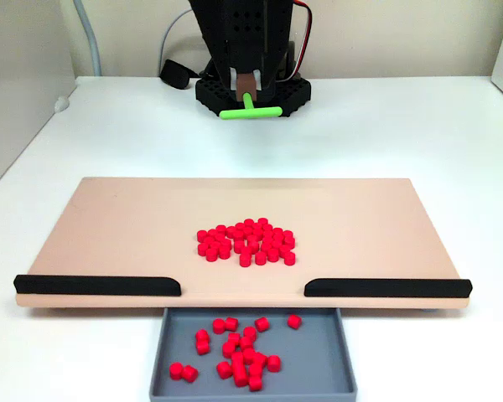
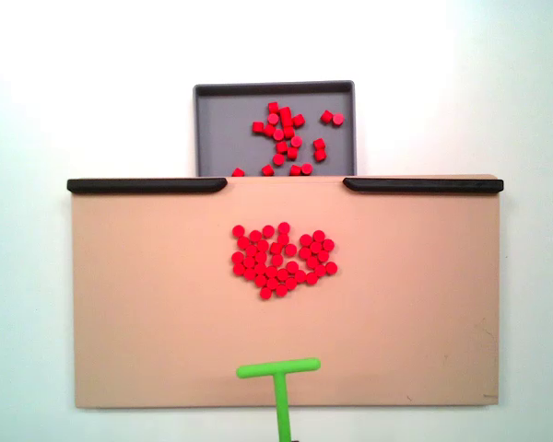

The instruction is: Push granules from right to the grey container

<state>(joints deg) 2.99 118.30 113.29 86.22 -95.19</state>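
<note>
Left black strip [image 1: 98,286] lies along the board's [image 1: 117,218] near edge in a fixed view. Granules [image 1: 247,242] sit clustered at board centre; more lie in the grey container [image 1: 327,368], at the gap between the strips. The claw [image 1: 248,90] pinches the green pusher [image 1: 250,111] above the tabletop [image 1: 402,126], behind the board's far edge. Right strip [image 1: 387,287] mirrors the left.

red granules [image 2: 281,262]: clustered mid-board, some in tray | grey container [image 2: 223,129]: at board's gap
</note>
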